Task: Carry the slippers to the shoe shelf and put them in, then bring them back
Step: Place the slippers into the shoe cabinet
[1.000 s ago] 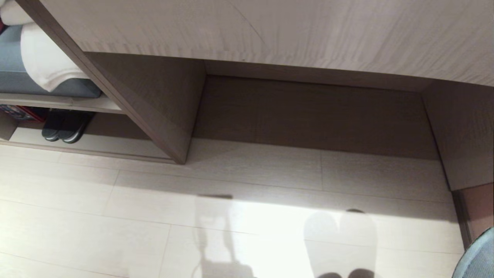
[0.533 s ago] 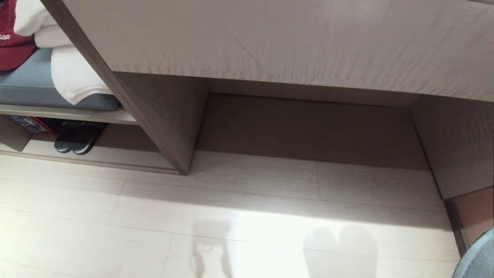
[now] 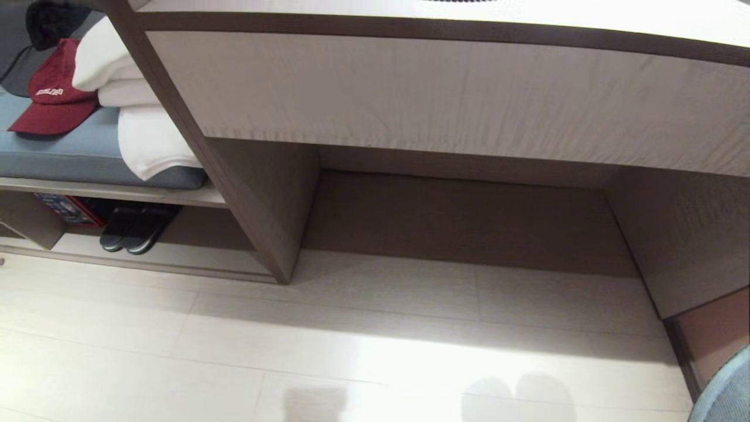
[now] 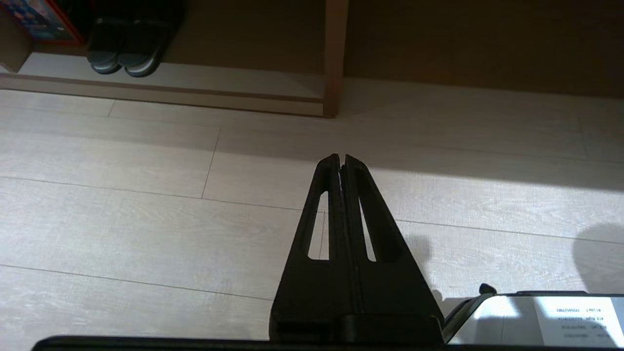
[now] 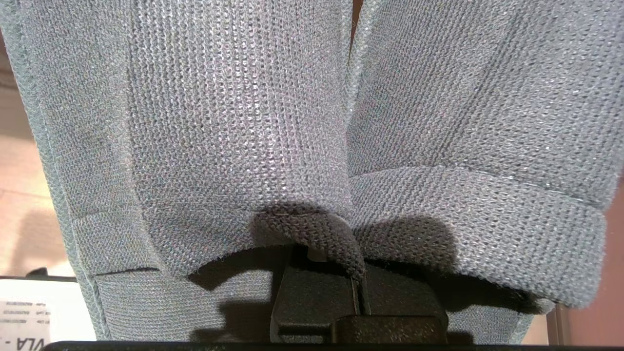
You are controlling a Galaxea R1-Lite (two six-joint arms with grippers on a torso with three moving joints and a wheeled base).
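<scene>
- Slippers [image 5: 234,126]: a grey knit pair, hanging side by side from my right fingers [image 5: 358,292], which are clamped tight on a fold of the fabric at the inner edges. In my right wrist view they fill almost everything; a grey-blue corner [image 3: 729,390] shows at the lower right edge of the head view.
- Shoe shelf [image 3: 176,261]: low open compartment of light wood grain, off to my left, with a pale base board and an upright divider panel [image 3: 258,199] closing its right side.
- Second pair [image 3: 135,228]: dark slides, set together toe-out on the shelf base, left part of the compartment. A red box [image 3: 70,210] stands just beside them.
- Left fingers [image 4: 341,163]: pressed together, holding nothing, pointing out over the pale floor [image 4: 146,204] well short of the shelf.
- Cushion ledge above the shelf: grey-blue pad [image 3: 76,155], red cap [image 3: 53,94], stacked white folded cloth [image 3: 129,99].
- Desk recess [image 3: 463,223]: wide, dark-backed, directly ahead of me under a light front panel.
</scene>
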